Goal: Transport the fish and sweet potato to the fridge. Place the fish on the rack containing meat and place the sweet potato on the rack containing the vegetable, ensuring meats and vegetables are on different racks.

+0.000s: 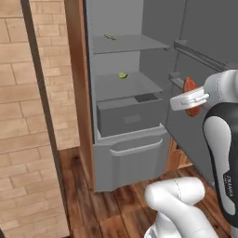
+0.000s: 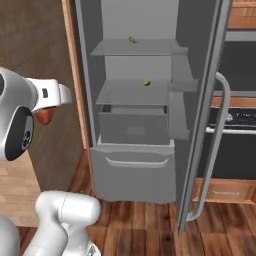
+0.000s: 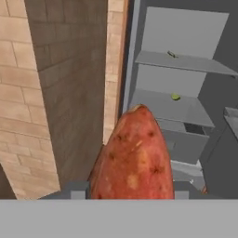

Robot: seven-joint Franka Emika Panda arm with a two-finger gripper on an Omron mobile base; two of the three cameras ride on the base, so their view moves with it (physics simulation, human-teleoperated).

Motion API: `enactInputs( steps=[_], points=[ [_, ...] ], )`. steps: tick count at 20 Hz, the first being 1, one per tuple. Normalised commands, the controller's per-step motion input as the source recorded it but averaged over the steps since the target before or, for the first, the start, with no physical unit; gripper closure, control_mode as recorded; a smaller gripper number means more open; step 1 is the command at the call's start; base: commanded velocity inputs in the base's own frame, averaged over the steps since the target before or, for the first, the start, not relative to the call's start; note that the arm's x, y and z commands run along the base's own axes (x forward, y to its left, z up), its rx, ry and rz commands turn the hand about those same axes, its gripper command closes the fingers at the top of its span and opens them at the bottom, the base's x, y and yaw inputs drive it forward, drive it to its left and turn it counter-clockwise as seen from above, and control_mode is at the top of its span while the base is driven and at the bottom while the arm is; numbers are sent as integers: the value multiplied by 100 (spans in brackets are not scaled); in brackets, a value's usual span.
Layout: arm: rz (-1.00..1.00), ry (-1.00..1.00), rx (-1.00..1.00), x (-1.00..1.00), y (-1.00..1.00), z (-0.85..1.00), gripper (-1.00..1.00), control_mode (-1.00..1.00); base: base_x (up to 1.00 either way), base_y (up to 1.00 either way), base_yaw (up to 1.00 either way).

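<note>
Hand view shows your gripper pinching the sweet potato, well clear of the fridge; its upper shelf edge and open door stand unobstructed ahead.

Tan brick wall, wooden plank floor, dark oven.

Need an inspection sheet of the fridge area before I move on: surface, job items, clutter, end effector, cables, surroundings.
Surface: fridge open; two flat shelves, box drawer below.
Job's things: sweet potato held in front of the fridge; meat on upper shelf; vegetable on lower shelf.
Clutter: nothing seen.
End effector: shut on the sweet potato.
Cables: nothing seen.
Surroundings: brick wall left, wood floor.
</note>
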Motion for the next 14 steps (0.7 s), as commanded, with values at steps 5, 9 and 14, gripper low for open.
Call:
enactInputs(
  steps=[5, 9, 14],
  points=[
    [0, 0, 0, 0, 0, 0, 100, 100, 100, 12, 0],
    [0, 0, 0, 0, 0, 0, 100, 100, 100, 0, 0],
    [0, 0, 0, 0, 0, 0, 100, 100, 90, -2, 0]
  ],
)
